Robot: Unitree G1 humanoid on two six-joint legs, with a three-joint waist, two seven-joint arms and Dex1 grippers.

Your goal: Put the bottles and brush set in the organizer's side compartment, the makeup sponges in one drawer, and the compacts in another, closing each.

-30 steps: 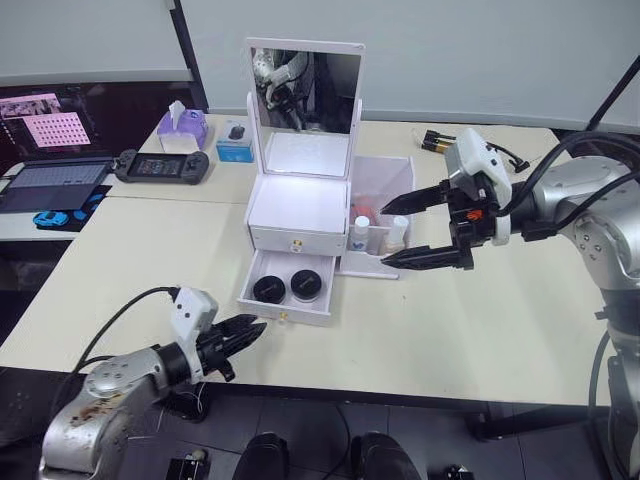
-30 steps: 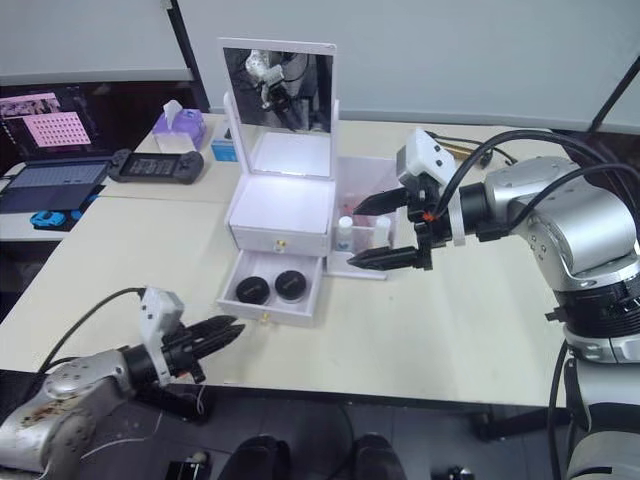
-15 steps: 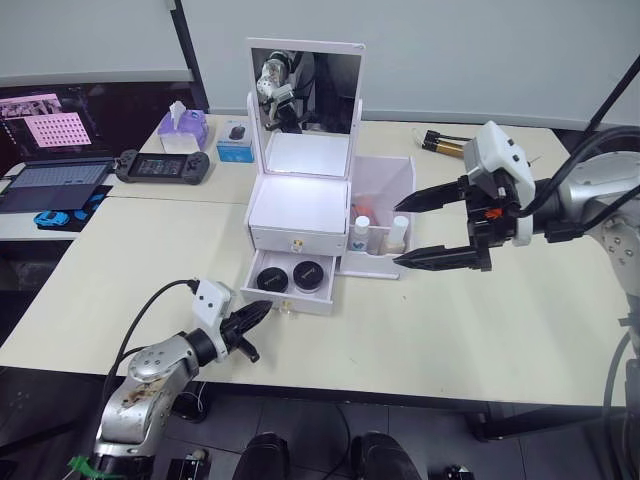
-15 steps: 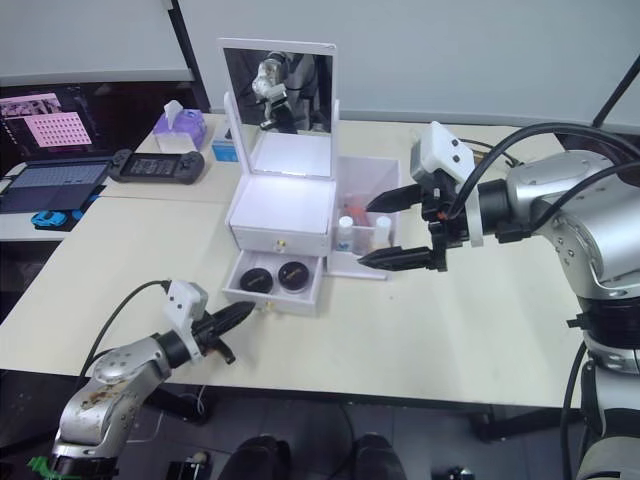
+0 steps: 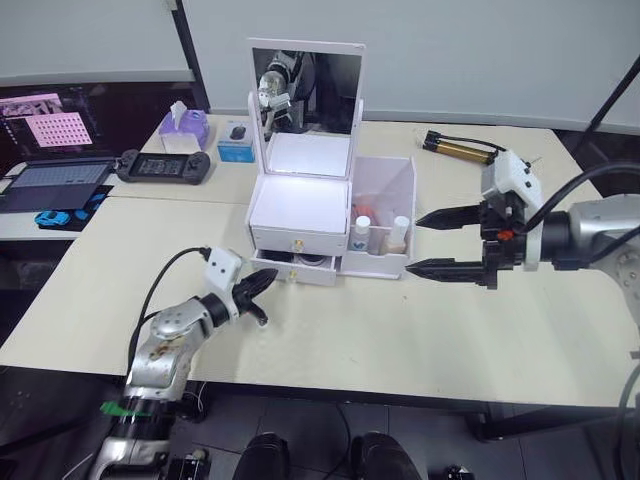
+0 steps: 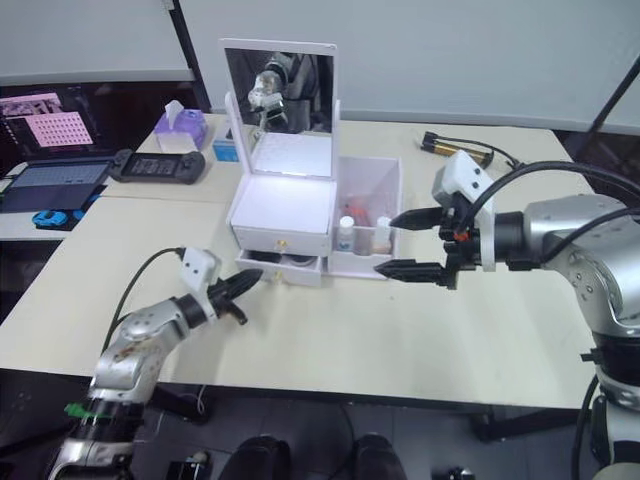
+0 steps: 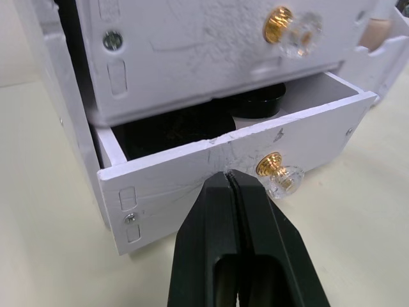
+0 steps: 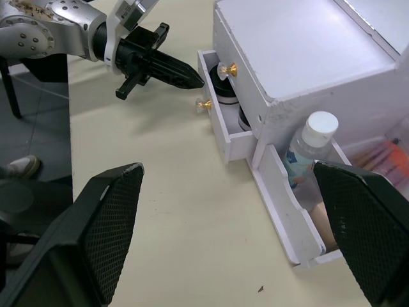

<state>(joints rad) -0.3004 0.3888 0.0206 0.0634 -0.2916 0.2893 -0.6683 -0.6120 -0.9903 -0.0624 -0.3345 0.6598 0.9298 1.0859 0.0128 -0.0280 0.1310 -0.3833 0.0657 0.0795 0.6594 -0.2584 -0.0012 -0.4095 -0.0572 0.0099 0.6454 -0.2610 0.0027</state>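
The white organizer [image 5: 298, 205] stands mid-table with its mirror up. Its lower drawer [image 7: 192, 182] is still partly open, and black compacts [image 7: 255, 102] lie inside. My left gripper [image 7: 228, 176] is shut, its tips pressed against the drawer front beside the gold knob [image 7: 276, 174]. The upper drawer [image 5: 296, 241] is shut. Two bottles [image 5: 361, 232] stand in the side compartment [image 5: 388, 175], with something red-pink behind them. My right gripper [image 5: 413, 244] hangs open just right of that compartment, holding nothing. The makeup sponges are out of view.
A purple tissue pack [image 5: 183, 128], a small blue box [image 5: 235, 146] and a game controller [image 5: 162, 165] lie at the back left, next to a laptop [image 5: 55, 185]. A gold and black cylinder [image 5: 455, 148] lies at the back right.
My left gripper moved forward against the lower drawer, which went from wide open to partly open. My right gripper drew back to the right, away from the side compartment.
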